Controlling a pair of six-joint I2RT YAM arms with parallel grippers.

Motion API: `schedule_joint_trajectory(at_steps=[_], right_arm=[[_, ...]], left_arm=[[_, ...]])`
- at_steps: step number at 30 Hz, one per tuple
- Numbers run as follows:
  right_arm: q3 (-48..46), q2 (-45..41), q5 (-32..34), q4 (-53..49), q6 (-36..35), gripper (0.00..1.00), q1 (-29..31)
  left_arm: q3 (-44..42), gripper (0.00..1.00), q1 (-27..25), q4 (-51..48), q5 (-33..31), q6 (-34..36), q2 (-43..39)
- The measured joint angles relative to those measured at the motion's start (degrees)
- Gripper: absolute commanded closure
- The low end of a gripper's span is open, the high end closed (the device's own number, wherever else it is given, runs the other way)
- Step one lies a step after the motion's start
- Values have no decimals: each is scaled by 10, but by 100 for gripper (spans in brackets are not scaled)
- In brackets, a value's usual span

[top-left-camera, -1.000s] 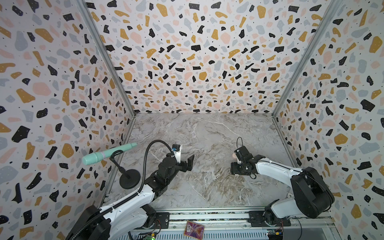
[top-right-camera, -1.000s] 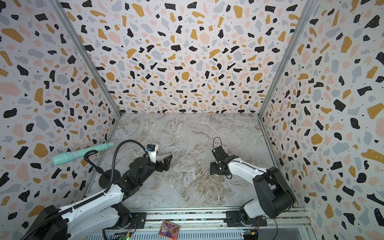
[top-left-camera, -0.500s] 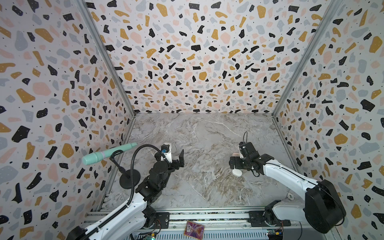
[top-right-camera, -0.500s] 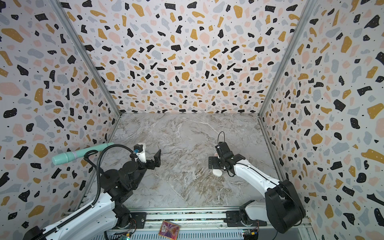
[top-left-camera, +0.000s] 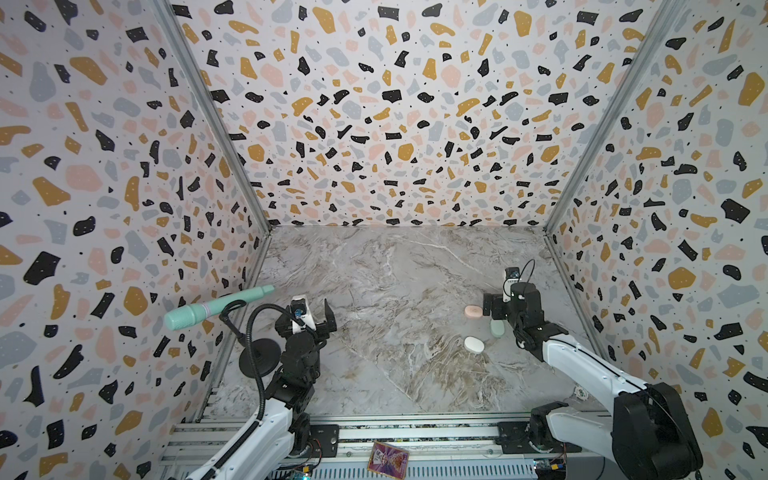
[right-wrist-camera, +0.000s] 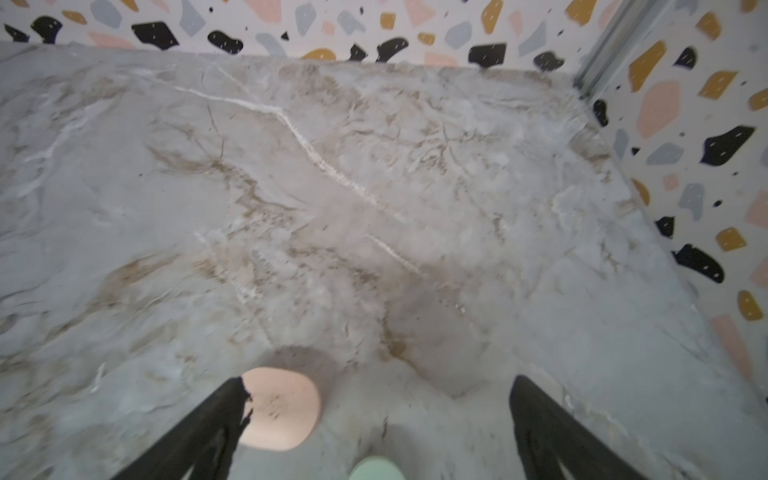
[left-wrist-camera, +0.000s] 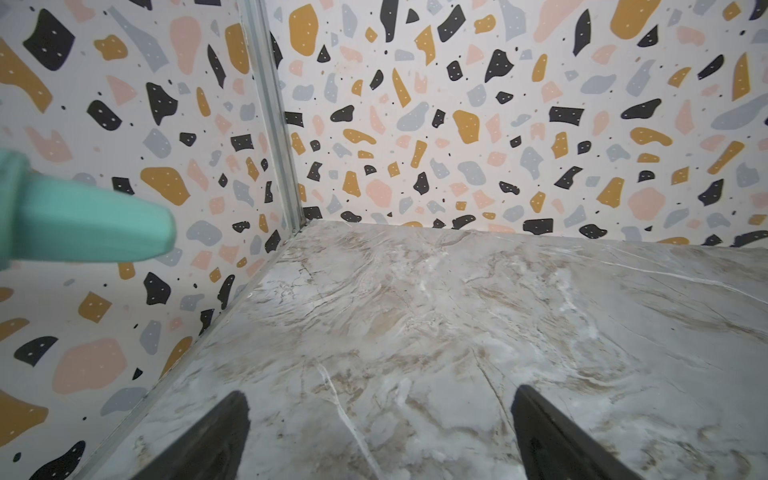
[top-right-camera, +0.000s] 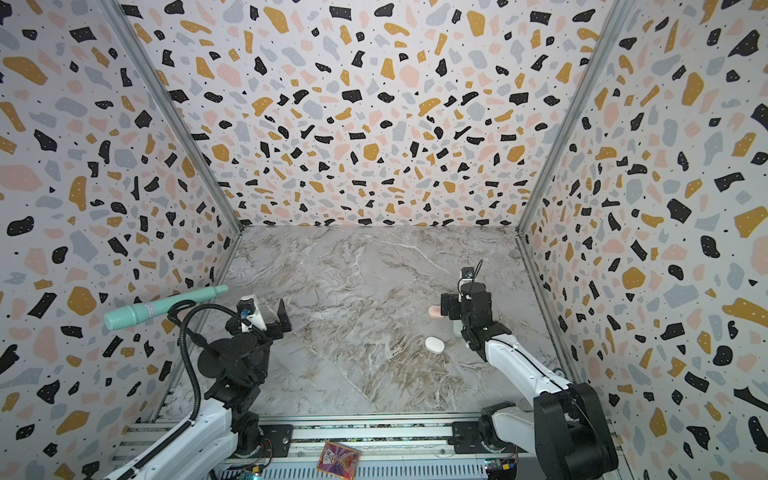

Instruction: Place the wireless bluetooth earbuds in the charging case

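With the right pincer [right-wrist-camera: 378,382] spread wide and empty close above the pink case [right-wrist-camera: 282,409] and mint case [right-wrist-camera: 376,469], could clip a rounded shell and skid it across the smooth marble-look tabletop [top-left-camera: 395,291]. Cannot spot the earbuds anywhere, only three shut cases, white case [top-left-camera: 474,344] nearby; left pincer [left-wrist-camera: 382,392] open too, empty, by terrazzo walls [top-left-camera: 395,124] on three sides.

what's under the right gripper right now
On the marble table below the open right gripper lie a pink case, partly covered by it, and a mint case, mostly cut off in the wrist view. Their insides cannot be seen.
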Motion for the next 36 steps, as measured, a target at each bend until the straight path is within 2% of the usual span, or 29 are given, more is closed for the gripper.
schedule_joint_trajectory(at_steps=[8,11,16,24,36], right_arm=[[-113,39,-42,231,-68,0,-33],[-144,56,-61,313,-79,0,-50],[-154,84,-82,395,-93,0,-62],[-179,165,-106,536,-97,1,-89],[-177,184,-92,559,-96,1,-92]], left_arm=[[-27,0,46,185,19,23,209],[-27,0,64,235,33,32,255],[-26,0,90,317,51,32,329],[-24,0,99,360,66,31,366],[2,0,105,354,74,25,372]])
